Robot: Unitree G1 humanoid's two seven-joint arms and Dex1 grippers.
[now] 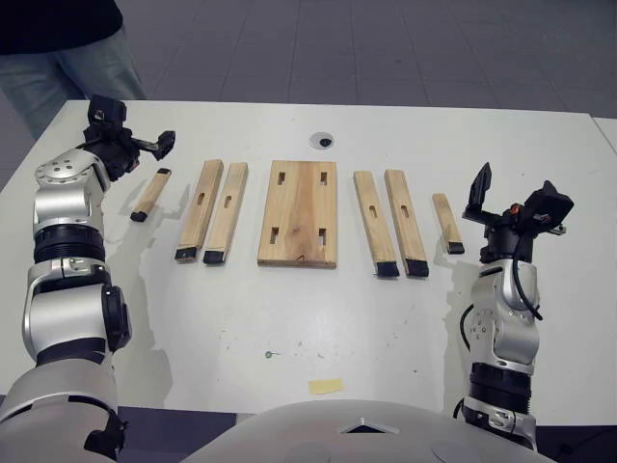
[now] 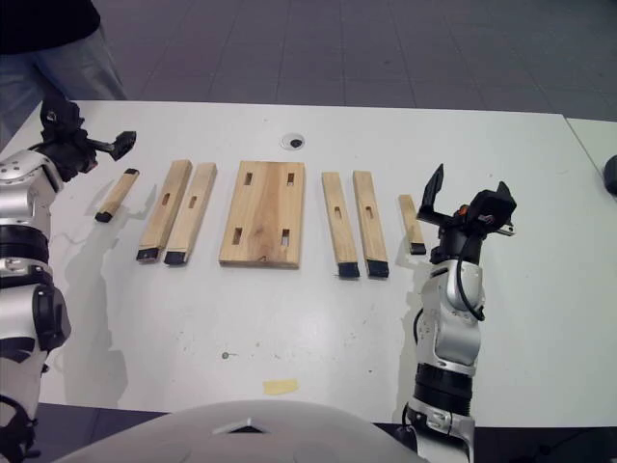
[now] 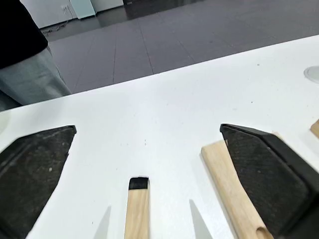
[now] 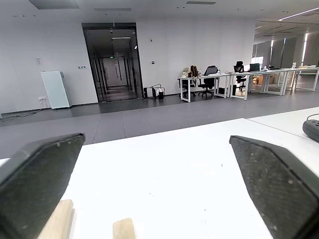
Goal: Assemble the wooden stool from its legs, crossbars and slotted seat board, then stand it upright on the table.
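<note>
Seat board (image 1: 298, 213): pale wood, rectangular, lying flat at the centre of the worktop (image 1: 289, 318), with four small rectangular slots, two toward the far edge and two toward the near edge. Outer left leg (image 1: 200, 210) and inner left leg (image 1: 227, 212): flat slats lying side by side left of the board, each with one slot and a black cap on the near end. Inner right leg (image 1: 374, 223) and outer right leg (image 1: 405, 222): same form, right of the board. Left crossbar (image 1: 150, 194): short, black-tipped at both ends, slightly angled, furthest left. Right crossbar (image 1: 447, 223): short, near tip black, furthest right. All parts lie separate and unassembled.
</note>
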